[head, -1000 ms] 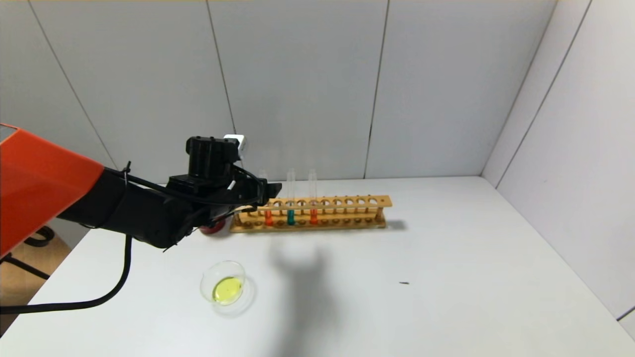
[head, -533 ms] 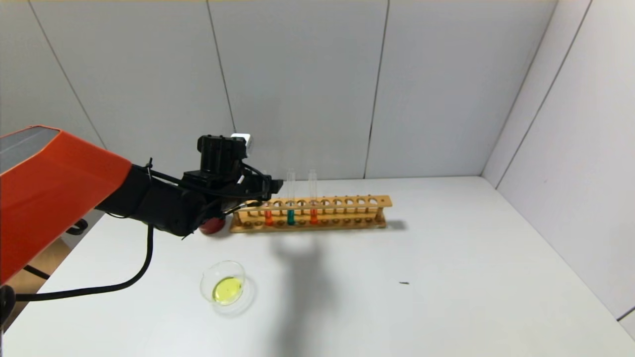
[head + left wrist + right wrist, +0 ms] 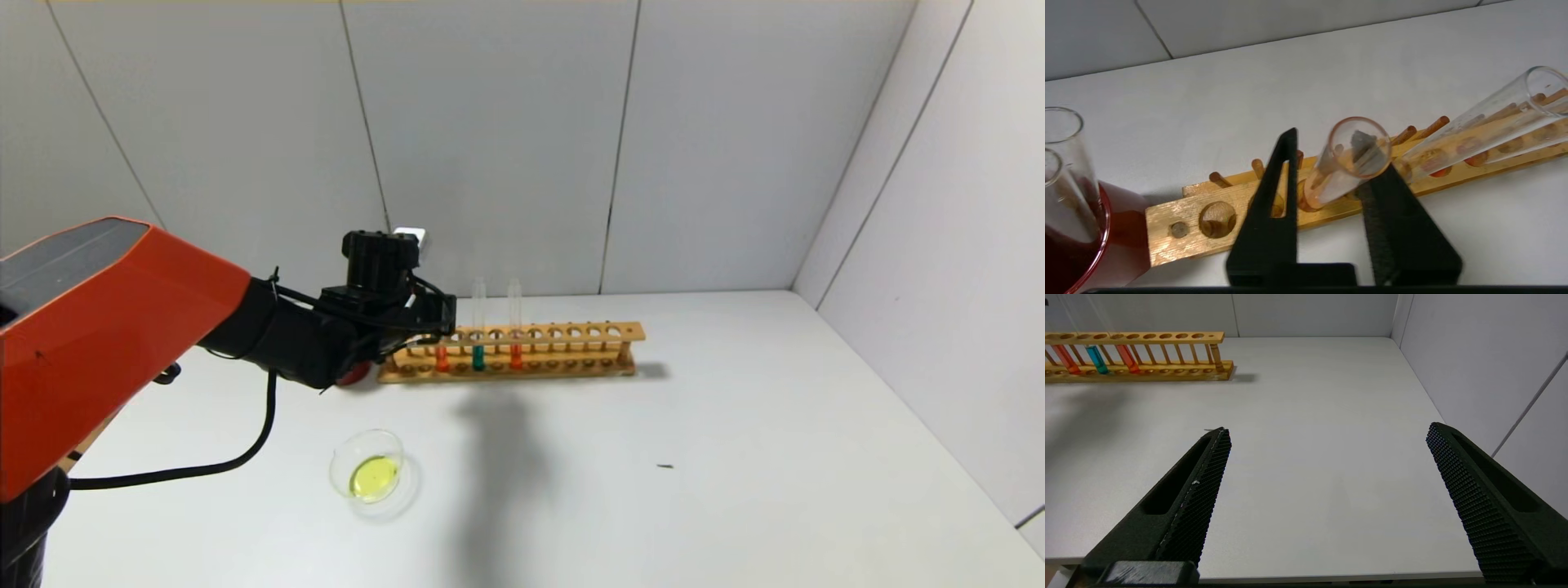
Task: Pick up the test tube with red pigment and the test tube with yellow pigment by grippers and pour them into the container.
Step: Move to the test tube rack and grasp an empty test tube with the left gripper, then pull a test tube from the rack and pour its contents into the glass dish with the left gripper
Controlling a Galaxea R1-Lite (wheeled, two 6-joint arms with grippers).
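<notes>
A: Looking across the white table [image 3: 735, 425], what are you seeing, biggest first?

B: I am seeing one long wooden rack [image 3: 510, 351] standing near the back wall. It is holding three tubes with liquid: two orange-red and one teal tube [image 3: 478, 327] between them. To its left a dark red cup [image 3: 1094, 245] is standing just beside the rack's end, with two clear tubes leaning inside it and red liquid in the bottom.

A: And the container?

B: The container [image 3: 367, 467] is sitting alone on the near left of the table, well apart from the rack, holding a small pool of yellow liquid.

A: Where is your left gripper?

B: My left gripper [image 3: 1331, 163] is hovering at the rack's left end, fingers spread around the test tube with red pigment [image 3: 1345, 163], the leftmost one. One finger is lying against the glass, the other is standing apart, so I am not clenching it; the tube is sitting in its hole.

A: The right gripper?

B: My right gripper [image 3: 1327, 457] is hanging over bare table on the right, fingers wide apart and holding nothing.
</notes>
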